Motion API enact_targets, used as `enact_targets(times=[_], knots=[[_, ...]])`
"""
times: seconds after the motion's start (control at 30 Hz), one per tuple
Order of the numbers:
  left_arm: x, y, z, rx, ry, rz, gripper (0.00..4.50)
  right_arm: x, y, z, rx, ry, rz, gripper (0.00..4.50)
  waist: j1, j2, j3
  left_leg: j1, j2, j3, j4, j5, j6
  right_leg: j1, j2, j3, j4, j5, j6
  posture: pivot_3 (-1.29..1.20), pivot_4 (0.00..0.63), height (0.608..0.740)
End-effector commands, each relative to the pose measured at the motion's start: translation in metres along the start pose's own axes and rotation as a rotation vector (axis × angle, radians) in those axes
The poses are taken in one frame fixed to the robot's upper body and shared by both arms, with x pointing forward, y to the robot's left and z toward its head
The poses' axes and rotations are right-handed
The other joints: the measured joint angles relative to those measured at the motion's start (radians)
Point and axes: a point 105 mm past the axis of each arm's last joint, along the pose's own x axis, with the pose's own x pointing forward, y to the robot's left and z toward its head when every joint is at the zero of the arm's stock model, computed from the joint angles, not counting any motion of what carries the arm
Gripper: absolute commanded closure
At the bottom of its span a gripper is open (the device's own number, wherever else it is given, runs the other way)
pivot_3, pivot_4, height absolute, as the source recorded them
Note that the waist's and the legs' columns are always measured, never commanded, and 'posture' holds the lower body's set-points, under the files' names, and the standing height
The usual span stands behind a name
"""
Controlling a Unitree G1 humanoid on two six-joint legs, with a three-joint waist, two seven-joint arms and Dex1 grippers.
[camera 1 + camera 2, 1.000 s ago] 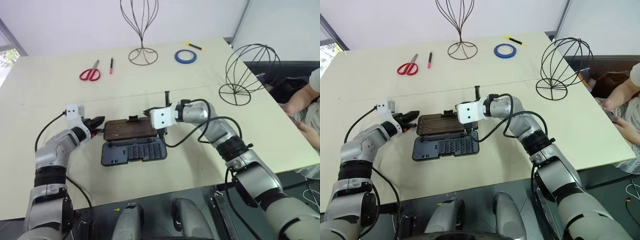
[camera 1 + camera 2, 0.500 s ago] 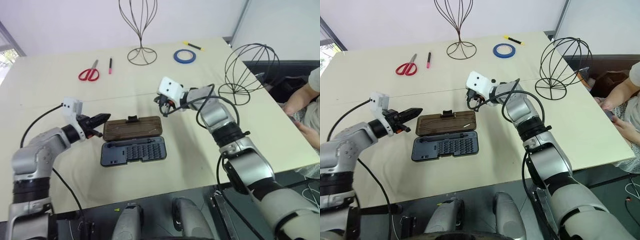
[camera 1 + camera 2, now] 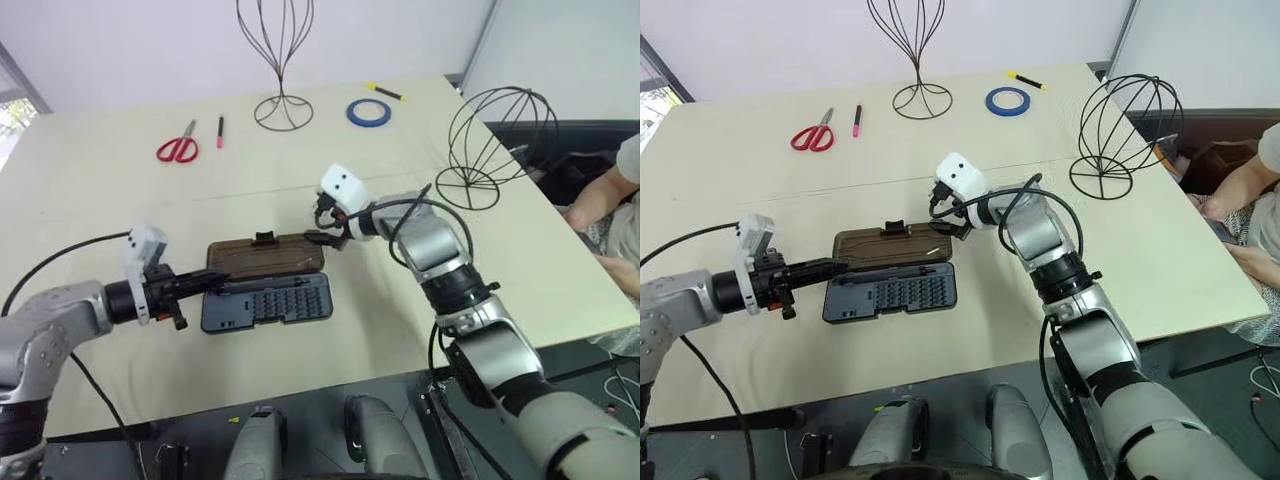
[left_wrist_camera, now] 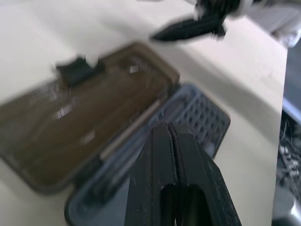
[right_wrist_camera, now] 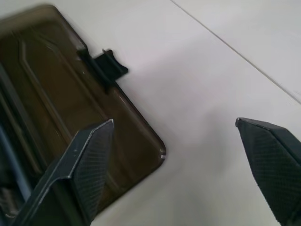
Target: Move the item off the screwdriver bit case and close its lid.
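The screwdriver bit case (image 3: 268,302) lies open at mid-table. Its smoky brown lid (image 3: 265,256) is flat on the table behind the bit tray, black clasp (image 5: 107,66) on the far edge. The item (image 3: 492,140), a black wire globe, stands on the table far to the right, apart from the case. My left gripper (image 3: 220,280) is shut and empty, its tip over the case's left end by the hinge line. My right gripper (image 3: 322,228) is open and empty, hovering at the lid's far right corner; one finger (image 5: 89,160) sits above the lid (image 5: 56,84).
At the back of the table are red scissors (image 3: 179,149), a pink pen (image 3: 220,131), a tall narrow wire stand (image 3: 278,60), a blue tape roll (image 3: 369,112) and a yellow marker (image 3: 388,93). A person's arm (image 3: 622,190) shows at the right edge.
My left gripper drew back toward me from the lid's left end, still shut. My right gripper left the lid's right end, rolled over and opened by the lid's far right corner.
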Motion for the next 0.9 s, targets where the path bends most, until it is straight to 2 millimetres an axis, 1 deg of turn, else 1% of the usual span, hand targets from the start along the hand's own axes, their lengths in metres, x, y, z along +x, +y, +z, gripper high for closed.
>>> enact_targets(times=[0.03,0.17,0.3,0.47,0.5,0.57,0.63,0.67,0.8,0.9], knots=[[-0.001,-0.006,-0.001,0.053,0.022,-0.02,4.5,-0.004,0.005,0.013,0.035,-0.042,-0.028,0.03,0.001,0.0,0.0,0.0,0.0,0.0,0.0,0.0,0.0,0.0,0.0,0.0,0.0,0.0,0.0,0.0,0.15,0.74],[0.0,-0.005,-0.012,0.06,0.062,-0.024,4.5,0.002,0.004,0.004,0.081,-0.01,-0.067,0.03,0.002,0.0,0.0,-0.001,0.0,0.0,0.001,0.0,0.0,0.0,0.0,0.0,0.0,0.0,0.0,0.0,0.15,0.74],[0.002,-0.005,-0.013,0.066,0.064,-0.025,4.5,0.008,0.0,-0.006,0.087,0.018,-0.089,0.03,0.001,0.0,0.0,-0.001,0.0,0.0,0.0,0.0,0.0,0.0,0.0,0.0,0.0,-0.001,-0.001,0.0,0.15,0.74],[0.005,-0.009,-0.015,0.077,0.073,-0.039,4.5,0.014,-0.01,-0.021,0.08,0.056,-0.116,0.03,0.0,0.0,0.0,-0.001,0.0,0.0,0.0,0.0,0.0,0.0,0.0,0.0,0.0,0.0,0.0,0.0,0.15,0.74],[0.005,-0.01,-0.016,0.077,0.075,-0.04,4.5,0.014,-0.01,-0.024,0.081,0.062,-0.115,0.27,0.0,0.0,0.0,-0.001,0.0,0.0,0.0,0.0,0.0,0.0,0.0,0.0,0.0,0.0,0.0,0.0,0.15,0.74],[0.005,-0.012,-0.02,0.079,0.089,-0.042,4.5,0.015,-0.011,-0.028,0.08,0.07,-0.113,0.88,0.0,0.0,0.0,-0.001,0.0,0.001,0.0,0.0,0.0,0.0,0.0,0.0,0.0,0.0,0.0,0.0,0.15,0.74],[0.003,-0.013,-0.027,0.086,0.115,-0.04,4.5,0.016,-0.011,-0.032,0.078,0.077,-0.111,1.88,0.0,0.0,0.0,0.0,0.0,0.0,0.0,0.0,0.0,0.0,0.0,0.0,0.0,0.0,0.0,0.0,0.15,0.74],[0.003,-0.013,-0.03,0.088,0.126,-0.037,4.5,0.016,-0.011,-0.033,0.076,0.078,-0.111,2.45,0.0,0.0,0.0,0.0,0.0,0.001,0.0,0.0,0.0,0.0,0.0,0.0,0.0,0.0,0.0,0.0,0.15,0.74],[-0.002,-0.008,-0.044,0.099,0.179,-0.01,4.5,0.017,-0.011,-0.034,0.072,0.08,-0.107,4.47,0.004,-0.001,-0.001,0.0,0.0,0.0,0.001,0.0,0.0,0.001,0.0,0.0,-0.001,0.0,0.0,0.0,0.15,0.74],[-0.004,-0.004,-0.051,0.11,0.204,0.003,4.5,0.018,-0.009,-0.034,0.069,0.078,-0.102,4.47,-0.001,-0.002,-0.001,0.002,0.0,0.0,0.001,0.0,0.0,0.003,0.0,0.0,-0.002,-0.002,-0.004,0.0,0.15,0.74]])
